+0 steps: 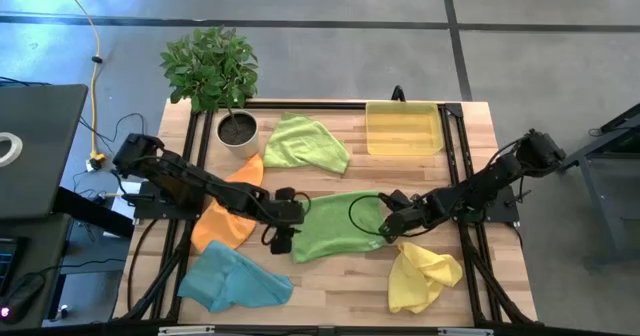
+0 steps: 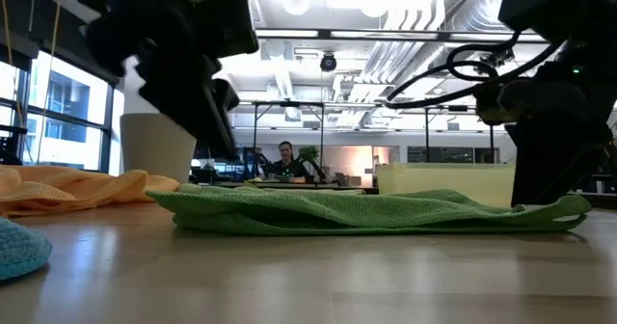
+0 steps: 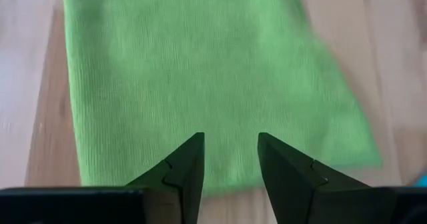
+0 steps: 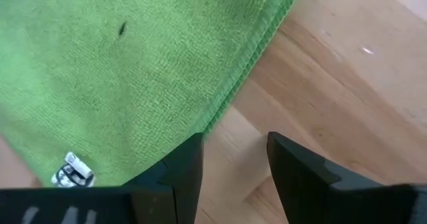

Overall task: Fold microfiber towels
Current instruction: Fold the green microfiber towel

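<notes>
A lime green towel [image 1: 335,226] lies spread flat in the middle of the table; it also shows in the low view [image 2: 366,211]. My left gripper [image 3: 231,139] is open above the towel's left edge [image 3: 167,177], clear of it in the low view [image 2: 210,112]. My right gripper [image 4: 235,139] is open low at the towel's right edge. One finger stands over the hemmed edge [image 4: 243,71], the other over bare wood. A second lime green towel [image 1: 305,141], an orange one [image 1: 225,211], a light blue one [image 1: 232,279] and a yellow one [image 1: 420,276] lie crumpled around it. My right gripper comes from above, slanting from the table's right, with its fingers on either side of the towel's hemmed right edge [image 4: 220,114]. I cannot tell whether they touch the cloth or the table. The towel lies flat there.
A translucent yellow tray [image 1: 403,128] stands at the far right. A potted plant [image 1: 237,129] stands at the far left. A black frame [image 1: 455,156] runs round the table. Bare wood shows along the near edge between the blue and yellow towels [image 1: 340,286].
</notes>
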